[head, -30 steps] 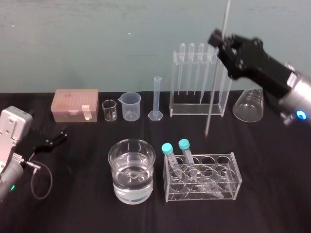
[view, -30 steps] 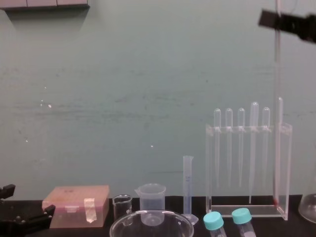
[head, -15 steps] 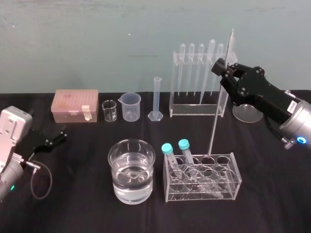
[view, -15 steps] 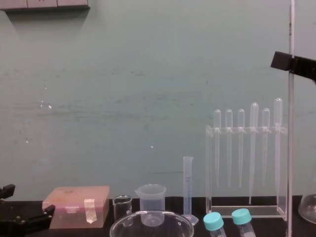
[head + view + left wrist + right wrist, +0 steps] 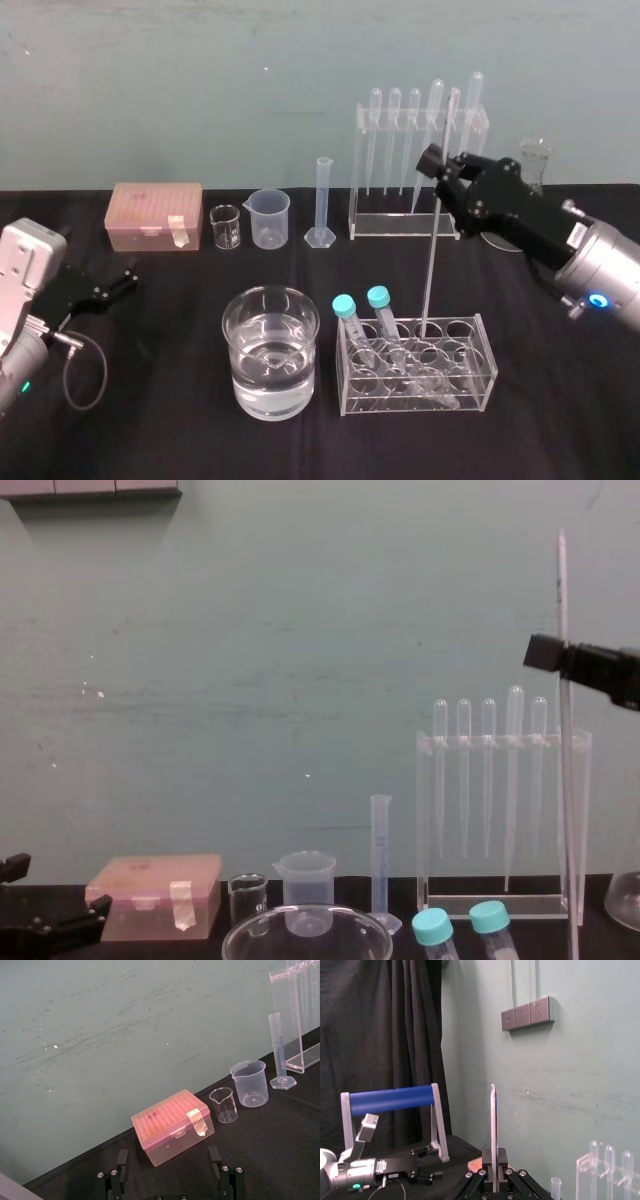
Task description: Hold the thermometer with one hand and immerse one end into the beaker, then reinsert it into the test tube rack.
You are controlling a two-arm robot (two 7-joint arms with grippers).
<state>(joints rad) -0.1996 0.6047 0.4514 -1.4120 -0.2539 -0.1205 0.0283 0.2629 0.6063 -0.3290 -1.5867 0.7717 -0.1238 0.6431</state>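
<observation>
Over the black desk (image 5: 150,440) the biggest thing at work is the right arm, reaching in from the right edge toward the back. Its right gripper (image 5: 437,168) is clamped narrowly on the thermometer (image 5: 430,270), well up the rod's length. I judge this grip leaves the long lower part free to go into liquid while the fingers stay dry.

At the left edge the left gripper (image 5: 170,1185) lies parked low on the cloth with its fingers spread wide and holding nothing. That fits a job one arm can do.

Next in size is the pipette rack (image 5: 355,190), standing upright at the back edge, right of the middle. Its top bar carries a row of pipettes (image 5: 393,140) that hang by their bulbs. The rack probably sits far back so that tall glass stays clear of the arms.

Nearer the front edge, a low tube rack (image 5: 470,370) holds two blue-capped tubes (image 5: 345,308). Just to its left, near the middle of the front edge, stands the beaker (image 5: 271,352), partly filled with water.

The thermometer hangs nearly upright with a slight lean. Its lower end is down at the low tube rack's back row, and whether it sits in a hole or hangs behind I cannot tell. It is apart from the water, and the dip seems already done, with the rod being lowered back into the low tube rack.
</observation>
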